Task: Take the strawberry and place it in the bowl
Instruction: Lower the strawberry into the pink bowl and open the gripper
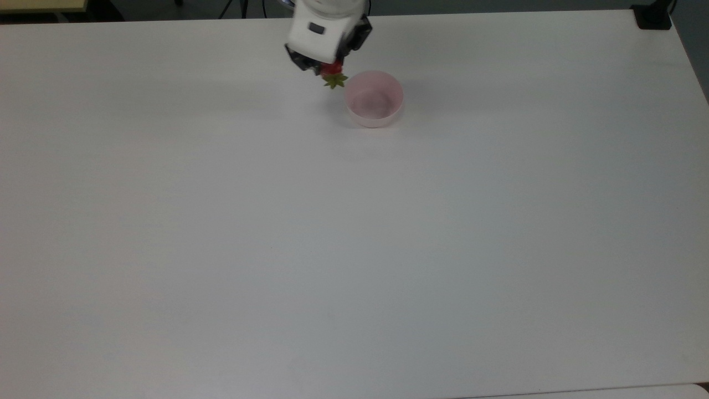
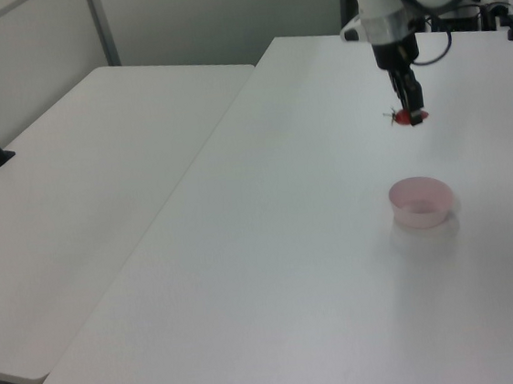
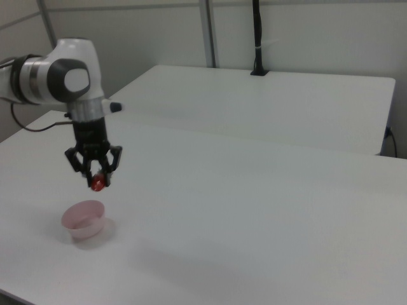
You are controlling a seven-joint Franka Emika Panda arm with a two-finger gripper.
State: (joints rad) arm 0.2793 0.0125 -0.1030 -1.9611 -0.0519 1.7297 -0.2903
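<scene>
- My jaws grip the strawberry (image 1: 333, 71), green cap pointing sideways.
- I hang above the surface (image 1: 354, 233), just beside the bowl (image 1: 374, 98), which sits upright.

From above we look steeply down the table (image 1: 354, 249); both side views face across it from opposite ends.

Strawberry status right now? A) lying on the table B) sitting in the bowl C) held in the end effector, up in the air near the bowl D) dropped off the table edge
C: the strawberry hangs clamped in the end effector above the table, and the bowl below holds nothing; in the top view the berry sits just off the bowl's rim on the top view's left.
</scene>
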